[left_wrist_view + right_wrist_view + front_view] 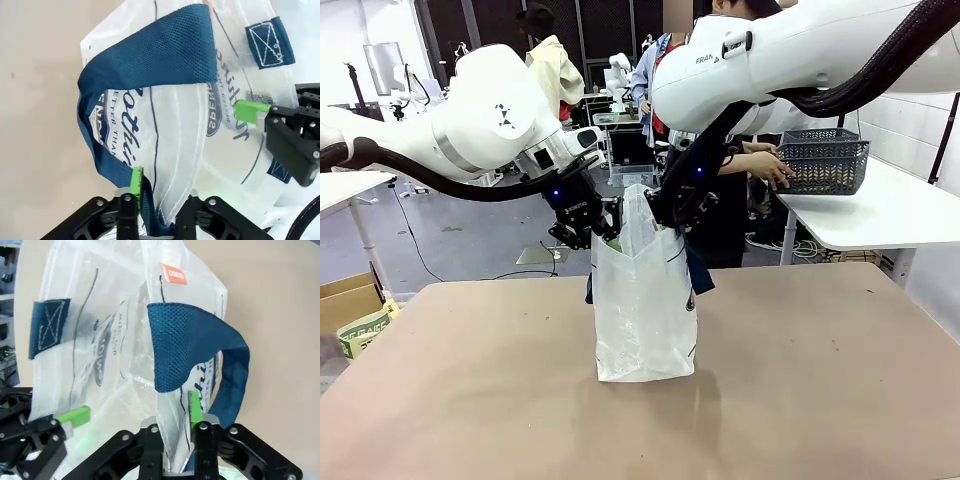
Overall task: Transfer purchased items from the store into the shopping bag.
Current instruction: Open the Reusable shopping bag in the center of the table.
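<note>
A frosted-clear shopping bag (645, 310) with navy lettering stood upright in the middle of a tan tabletop (820, 380). Two white robot arms met over its mouth, one from each side.

The left gripper (588, 228) sat at the bag's top edge on the left side of the front view. In the left wrist view its fingers (136, 180) had closed around a fold of the bag's rim, with one green pad lying against the plastic next to a navy strap handle (150, 60). The strap looped up and over the side of the bag.

The right gripper (672, 215) sat at the opposite top edge. In the right wrist view its fingers (195, 410) were likewise clamped on the rim, the clear plastic pinched between them. The other navy strap (195, 340) arched over just above. A small orange label (173, 274) showed at the bag's upper seam. Each wrist view also showed the other gripper across the bag's mouth, with one green pad against the plastic.

Between the two grips the bag's top was pulled up, with its base resting on the tabletop.

Beyond the tabletop, to the right, a dark grey mesh basket (825, 160) stood on a separate white table (890, 215). A person's hand (775, 168) rested against the basket's near end. The purchased items could not be made out clearly, either in the basket or through the frosted plastic of the bag.

A cardboard box (345, 300) sat on the floor at the far left.
</note>
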Controlling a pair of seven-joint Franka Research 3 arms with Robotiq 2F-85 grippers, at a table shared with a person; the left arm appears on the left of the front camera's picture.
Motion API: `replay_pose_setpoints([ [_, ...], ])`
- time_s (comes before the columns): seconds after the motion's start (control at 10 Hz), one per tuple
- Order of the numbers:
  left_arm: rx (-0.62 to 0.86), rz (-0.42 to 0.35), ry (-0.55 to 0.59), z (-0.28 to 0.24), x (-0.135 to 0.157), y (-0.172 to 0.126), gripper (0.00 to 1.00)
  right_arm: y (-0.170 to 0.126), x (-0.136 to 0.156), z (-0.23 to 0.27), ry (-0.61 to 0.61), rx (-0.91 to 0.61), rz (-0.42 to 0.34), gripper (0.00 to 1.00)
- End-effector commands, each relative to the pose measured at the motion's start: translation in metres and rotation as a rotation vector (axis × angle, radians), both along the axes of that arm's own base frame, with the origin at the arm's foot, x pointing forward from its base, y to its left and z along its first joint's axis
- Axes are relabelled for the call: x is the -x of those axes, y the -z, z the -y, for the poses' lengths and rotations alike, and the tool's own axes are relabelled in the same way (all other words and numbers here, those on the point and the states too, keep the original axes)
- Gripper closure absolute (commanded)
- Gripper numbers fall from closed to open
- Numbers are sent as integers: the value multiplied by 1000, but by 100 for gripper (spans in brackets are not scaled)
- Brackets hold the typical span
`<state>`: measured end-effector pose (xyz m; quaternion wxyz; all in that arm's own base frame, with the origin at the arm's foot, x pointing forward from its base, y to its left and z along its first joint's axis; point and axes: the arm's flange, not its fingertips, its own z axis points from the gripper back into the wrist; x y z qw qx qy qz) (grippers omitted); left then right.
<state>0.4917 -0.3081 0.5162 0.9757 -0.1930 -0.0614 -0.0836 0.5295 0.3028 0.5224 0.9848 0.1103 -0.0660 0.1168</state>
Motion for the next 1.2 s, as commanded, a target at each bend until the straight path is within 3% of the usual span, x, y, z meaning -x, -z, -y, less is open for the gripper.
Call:
replay_pose_setpoints([
  [0.0, -53, 17, -18, -16, 9, 2, 100, 4, 5, 18, 34, 26, -29, 100],
  [0.2, -112, 29, -6, -37, 14, -3, 100, 3, 11, 40, 48, 82, 5, 100],
  [0.4, -255, 12, 66, -55, 17, -3, 100, -6, 19, 51, 4, 238, 112, 100],
  [0.6, -316, 21, 135, -68, 18, -9, 100, -12, 27, 52, -13, 288, 169, 100],
  [1.1, -233, 148, 227, -73, 14, -8, 100, 6, 42, 34, -92, 307, 141, 100],
])
